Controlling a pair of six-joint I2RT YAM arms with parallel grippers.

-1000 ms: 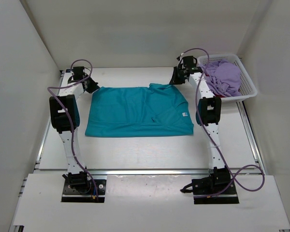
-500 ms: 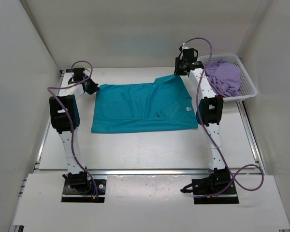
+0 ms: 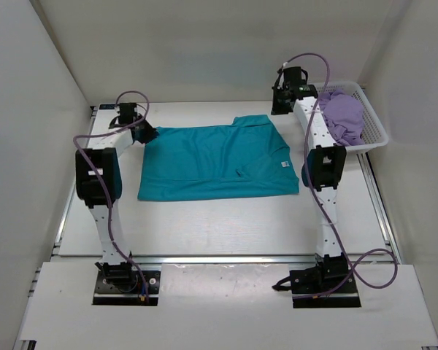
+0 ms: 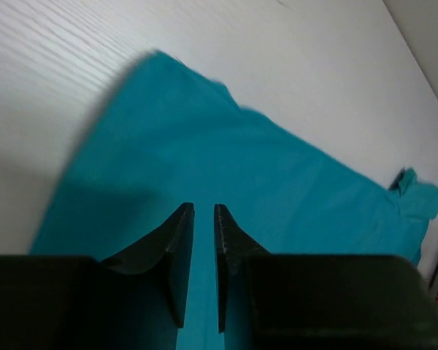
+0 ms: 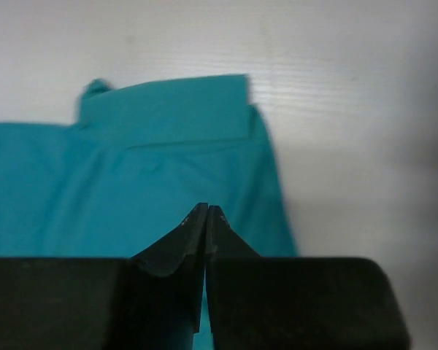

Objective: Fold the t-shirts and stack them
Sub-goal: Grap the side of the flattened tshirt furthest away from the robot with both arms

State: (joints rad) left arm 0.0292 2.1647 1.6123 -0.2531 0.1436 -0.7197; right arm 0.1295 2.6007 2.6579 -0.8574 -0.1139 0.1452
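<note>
The teal t-shirt [image 3: 212, 160] lies spread flat in the middle of the table, with a white tag near its right edge. My left gripper [image 3: 147, 134] is at its far left corner, and in the left wrist view the jaws [image 4: 204, 208] are nearly closed with the teal cloth [image 4: 277, 168] below them. My right gripper [image 3: 279, 106] hangs above the table just beyond the shirt's far right corner. Its jaws [image 5: 207, 208] are shut and empty, with the teal cloth [image 5: 153, 160] lying below. The lavender t-shirt [image 3: 343, 115] is bunched in the basket. The dark red shirt is out of sight.
The white mesh basket [image 3: 378, 125] stands at the far right corner of the table, beside the right arm. White walls enclose the table on the left, back and right. Purple cables loop off both arms.
The teal shirt has shifted right and towards the back and now lies flatter. My right gripper has risen and moved back off the shirt's far right corner. My left gripper moved slightly right.
</note>
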